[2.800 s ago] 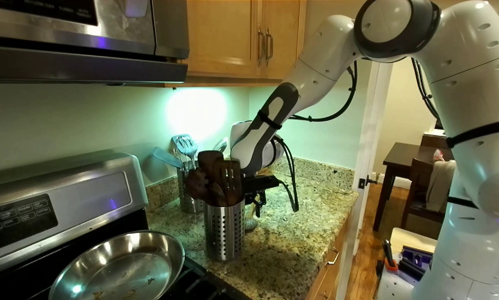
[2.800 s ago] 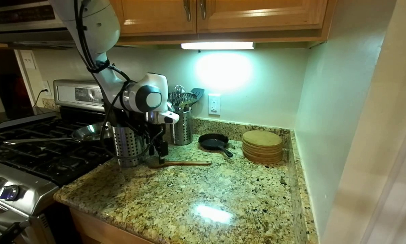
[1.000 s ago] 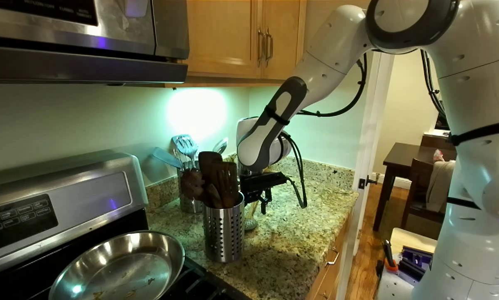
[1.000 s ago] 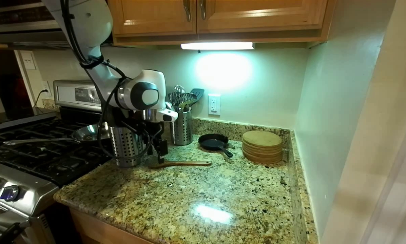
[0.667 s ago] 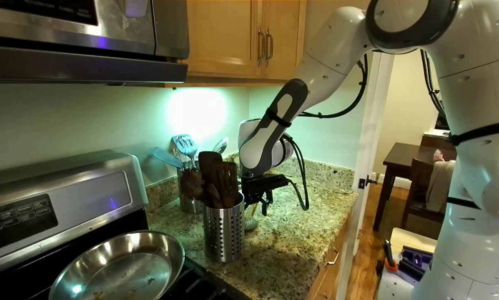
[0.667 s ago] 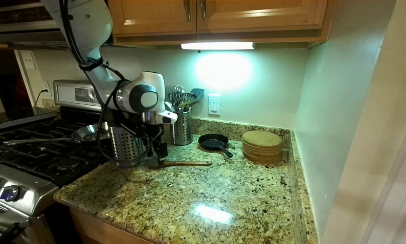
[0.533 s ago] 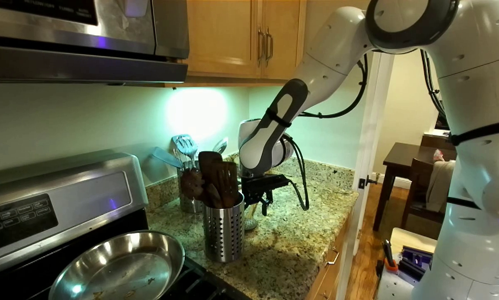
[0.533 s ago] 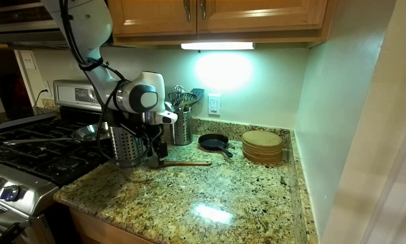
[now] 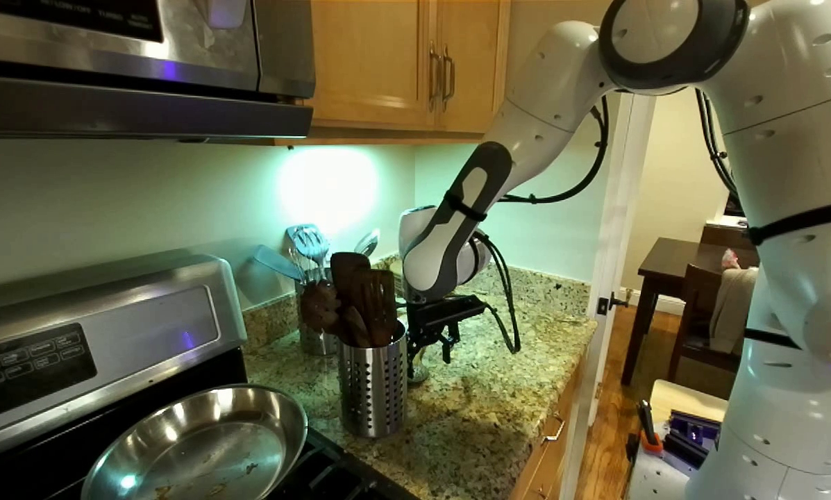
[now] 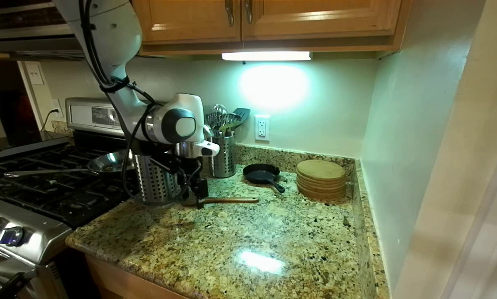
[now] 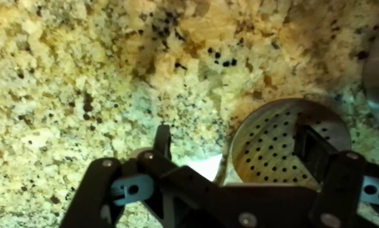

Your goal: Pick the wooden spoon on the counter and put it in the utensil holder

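The hand [image 11: 236,140] stands wide open with nothing in its grip, and sits lower than a moment ago: in both exterior views it has sunk a little towards the counter [image 10: 215,249]. In the wrist view one finger [image 11: 314,153] is over the round, perforated head of the spoon [image 11: 268,145] and the other over bare counter, so the pair bracket one edge of the head. Whether either tip touches anything, I cannot tell.

The spoon has not shifted. It lies flat on the counter, head beneath the hand, wooden handle [image 10: 230,200] running right in an exterior view. So the reach looks almost finished and the grip seems next; lifting and placing are not yet done. The wide head may slip if pinched at its rim; the handle looks a surer place to close.

Just left of the hand stands the holder [image 9: 373,392], upright, dark utensils [image 9: 349,295] rising from its mouth. They seem to leave little room, so a straight lift before any move left would probably serve best. Farther off are a second holder [image 10: 223,157] and, to its right, a black pan [image 10: 260,175], neither likely to get in the way.
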